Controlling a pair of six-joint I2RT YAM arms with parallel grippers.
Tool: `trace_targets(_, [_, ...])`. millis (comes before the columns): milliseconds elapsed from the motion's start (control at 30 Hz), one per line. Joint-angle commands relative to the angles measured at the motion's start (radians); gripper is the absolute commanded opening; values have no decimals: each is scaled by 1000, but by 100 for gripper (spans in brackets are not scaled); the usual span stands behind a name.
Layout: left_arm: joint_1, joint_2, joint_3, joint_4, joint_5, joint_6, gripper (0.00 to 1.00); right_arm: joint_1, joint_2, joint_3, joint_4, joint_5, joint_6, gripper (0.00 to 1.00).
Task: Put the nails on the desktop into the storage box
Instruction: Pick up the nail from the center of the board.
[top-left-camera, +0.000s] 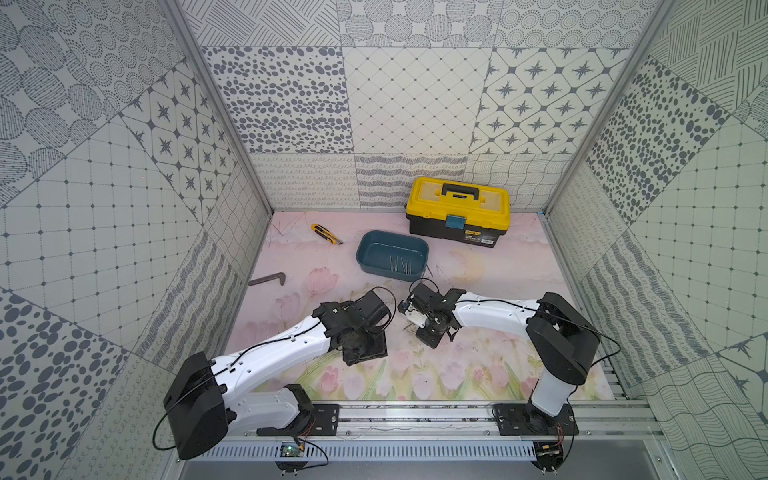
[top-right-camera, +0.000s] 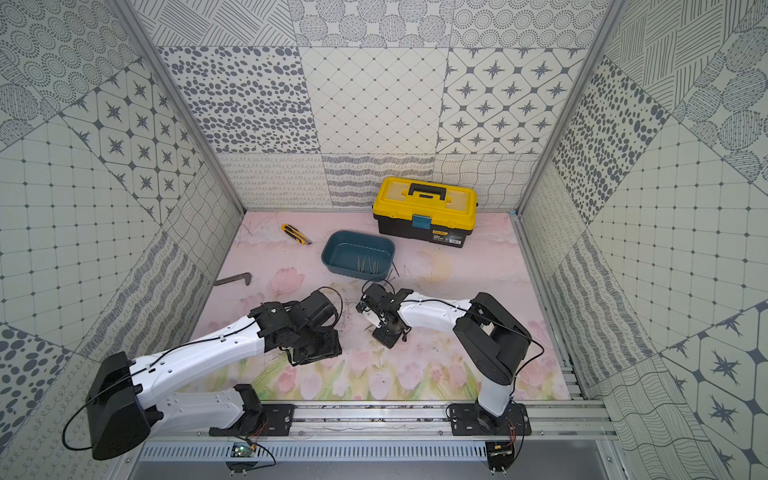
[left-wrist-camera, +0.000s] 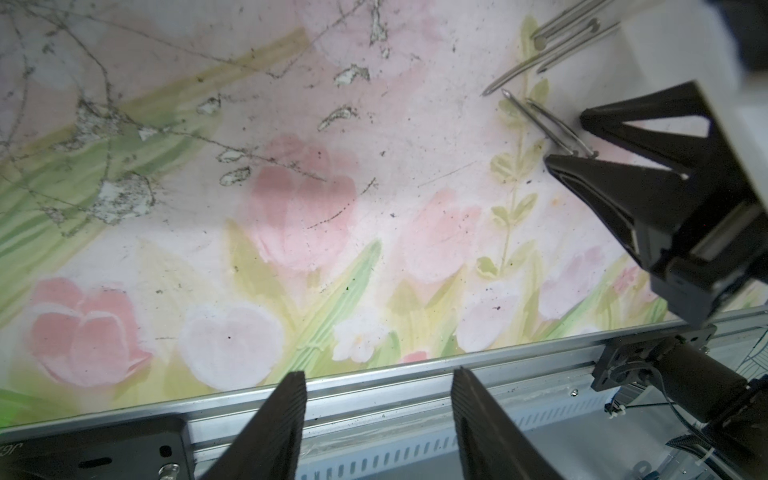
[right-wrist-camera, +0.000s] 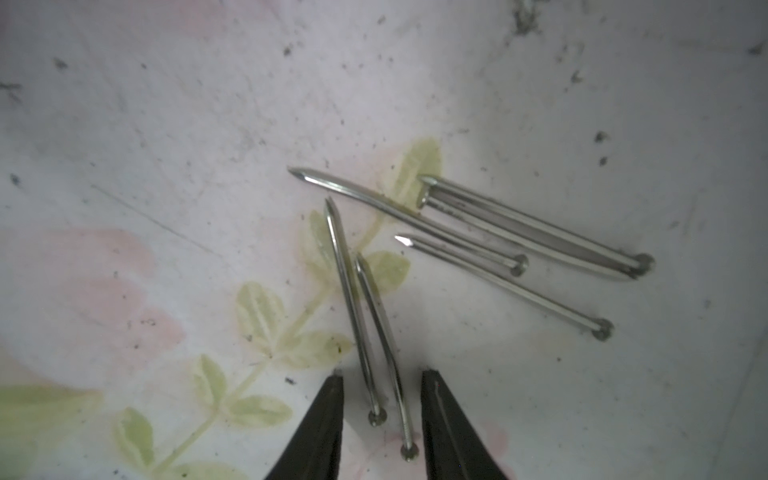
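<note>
Several grey nails lie on the pink tulip-printed desktop (top-left-camera: 498, 291). In the right wrist view two of these nails (right-wrist-camera: 374, 332) lie side by side, their heads between the fingers of my right gripper (right-wrist-camera: 382, 372), which stands open with a gap on each side of them. A further cluster of nails (right-wrist-camera: 519, 232) lies just beyond. The left wrist view shows the same right gripper (left-wrist-camera: 565, 139) down at the nails (left-wrist-camera: 540, 120). My left gripper (left-wrist-camera: 379, 372) is open and empty near the front rail. The teal storage box (top-left-camera: 374, 249) holds several nails (top-left-camera: 400, 265).
A yellow-and-black toolbox (top-left-camera: 457, 212) stands at the back behind the storage box. A yellow utility knife (top-left-camera: 327, 234) lies at the back left. A dark L-shaped bar (top-left-camera: 268, 279) lies near the left wall. A metal rail (top-left-camera: 415, 415) runs along the front edge.
</note>
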Motion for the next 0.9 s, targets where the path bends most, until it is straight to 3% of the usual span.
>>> trace_targets(0, [17,3,7,9,25,21,60,16,58,21,-25,6,-21,22])
trace_targets(133, [23,5,23,-4,25,33,60,43,73,25,-35,14,-34,1])
trace_targets(267, [28,-6,18,-9,21,32,61,49,60,26,-43,11,-30,0])
trace_targets(533, [43,-69,-13,82,50,4,61,31,-122,32,-34,-67,17,0])
trace_targets(733, [85,-187,-81,346,114,-65,62,-77,-277,37,-34,-224,104,0])
trace_targets(867, [121,-235,-146,612,163,-125,63,-165,-367,26,-19,-355,168,0])
